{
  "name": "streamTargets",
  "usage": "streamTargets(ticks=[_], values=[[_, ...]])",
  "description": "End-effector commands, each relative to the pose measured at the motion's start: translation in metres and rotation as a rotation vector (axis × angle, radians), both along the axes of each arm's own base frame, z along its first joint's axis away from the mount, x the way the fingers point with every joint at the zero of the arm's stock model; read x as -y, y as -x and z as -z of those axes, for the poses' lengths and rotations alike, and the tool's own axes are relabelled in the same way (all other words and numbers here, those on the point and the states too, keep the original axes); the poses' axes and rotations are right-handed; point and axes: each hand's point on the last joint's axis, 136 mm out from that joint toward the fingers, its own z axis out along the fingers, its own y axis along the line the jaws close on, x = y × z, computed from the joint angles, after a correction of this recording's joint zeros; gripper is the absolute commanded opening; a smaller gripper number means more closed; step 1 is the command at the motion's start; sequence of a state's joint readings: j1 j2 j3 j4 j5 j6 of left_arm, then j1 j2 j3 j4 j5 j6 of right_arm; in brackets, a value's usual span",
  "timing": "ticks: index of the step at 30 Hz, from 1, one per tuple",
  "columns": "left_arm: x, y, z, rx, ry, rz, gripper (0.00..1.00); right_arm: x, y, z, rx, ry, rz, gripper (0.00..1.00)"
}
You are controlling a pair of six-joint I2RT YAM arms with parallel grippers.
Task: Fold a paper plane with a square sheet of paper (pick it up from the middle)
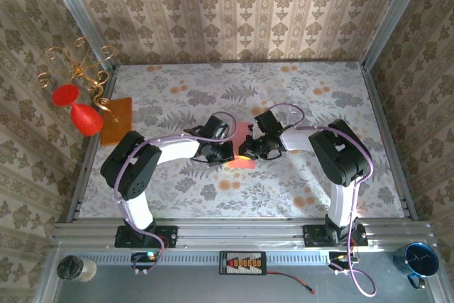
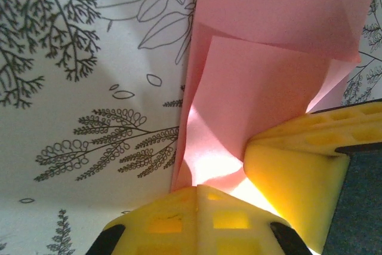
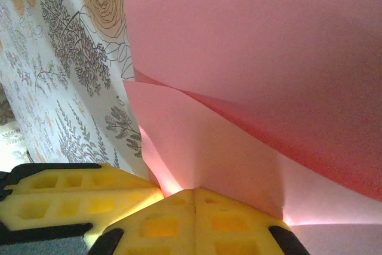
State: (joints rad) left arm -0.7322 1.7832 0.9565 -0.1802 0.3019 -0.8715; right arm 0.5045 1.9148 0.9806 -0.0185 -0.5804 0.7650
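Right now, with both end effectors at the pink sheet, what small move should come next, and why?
Probably slide the left end effector over the folded flap to press it flat. The flap of the square sheet of paper looks bulged, not yet creased sharp, and this end effector and the right end effector are both shut, meeting at it.

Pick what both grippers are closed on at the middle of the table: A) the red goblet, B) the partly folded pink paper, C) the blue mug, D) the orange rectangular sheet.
B: the left gripper and the right gripper each have shut fingertips pinching the pink paper, creased and lying on the table.
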Motion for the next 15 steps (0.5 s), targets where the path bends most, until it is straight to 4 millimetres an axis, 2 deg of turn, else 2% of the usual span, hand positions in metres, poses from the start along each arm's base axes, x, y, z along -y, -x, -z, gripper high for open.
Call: streamTargets(ticks=[1,9,15], values=[[-0.010,0.003,0.015,-0.041,-0.058,-0.024,0.00,0.018,0.011,0.021,-0.060,0.105,0.025,0.04],[-0.037,0.023,0.033,-0.102,-0.154,-0.049,0.00,0.045,-0.014,0.020,-0.024,0.164,0.093,0.04],[-0.040,0.027,0.037,-0.114,-0.164,-0.050,0.00,0.069,-0.031,0.023,-0.017,0.179,0.153,0.04]])
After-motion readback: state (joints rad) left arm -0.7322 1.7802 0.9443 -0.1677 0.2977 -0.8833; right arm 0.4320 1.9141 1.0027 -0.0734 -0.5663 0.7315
